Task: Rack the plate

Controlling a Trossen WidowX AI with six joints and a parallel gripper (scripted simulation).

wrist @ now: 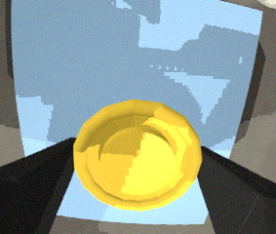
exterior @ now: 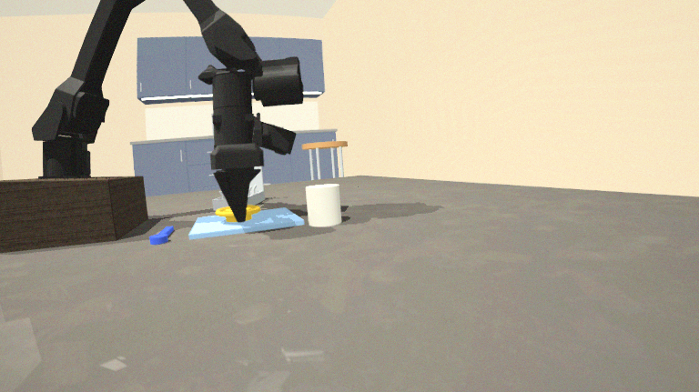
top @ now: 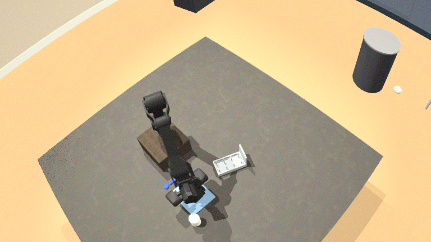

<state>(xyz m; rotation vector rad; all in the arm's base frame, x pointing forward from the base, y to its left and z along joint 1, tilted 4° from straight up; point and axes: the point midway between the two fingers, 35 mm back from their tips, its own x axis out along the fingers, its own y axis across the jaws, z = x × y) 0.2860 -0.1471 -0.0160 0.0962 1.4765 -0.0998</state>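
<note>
plate (wrist: 137, 154): flat on blue mat (wrist: 112, 46), clamped at 3 and 9 o'clock for lifting
gripper (wrist: 137, 163): closed on plate rim
dish rack (top: 230, 163): at 2 o'clock, slots waiting

The tool (exterior: 238, 215) stands clamped on the yellow plate (wrist: 138, 154) over the light blue mat (exterior: 278, 219). A white cylinder (exterior: 323, 205) stands just beside the mat's edge. Open tabletop (top: 203, 168) separates mat and white dish rack (top: 230, 161). The blue spoon (exterior: 161, 235) lies near the wooden base block (exterior: 66, 210).
</note>
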